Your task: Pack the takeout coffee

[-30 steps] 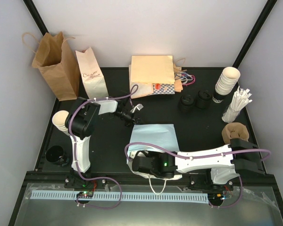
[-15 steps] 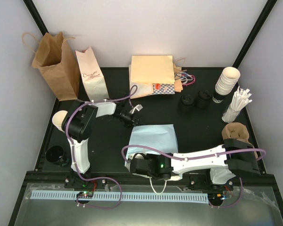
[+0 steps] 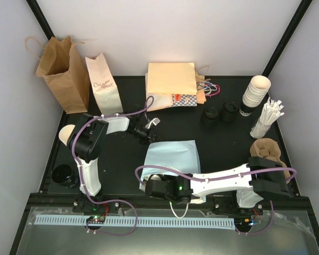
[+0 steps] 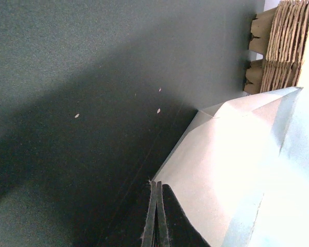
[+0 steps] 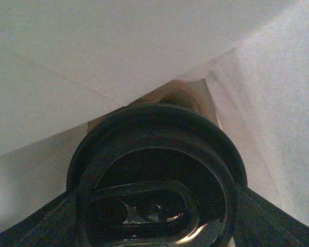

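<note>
Though overhead hides it, right fingers (image 5: 278, 226) grip takeout coffee (image 5: 157, 175) inside bag (image 5: 92, 62) | left fingers (image 4: 177, 224) shut

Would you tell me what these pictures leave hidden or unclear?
Right wrist view: the coffee shows only its lid, which hides the cup.
Top view: the right arm and blue bag hide the coffee.
Left wrist view: the bottom edge cuts off the left hand; grip unclear.

Our right gripper (image 3: 155, 186) w/ the cup (image 5: 157, 175) slid left at the bag (image 3: 173, 155) mouth; left gripper (image 4: 157, 218) pinched fully shut on its edge.
</note>
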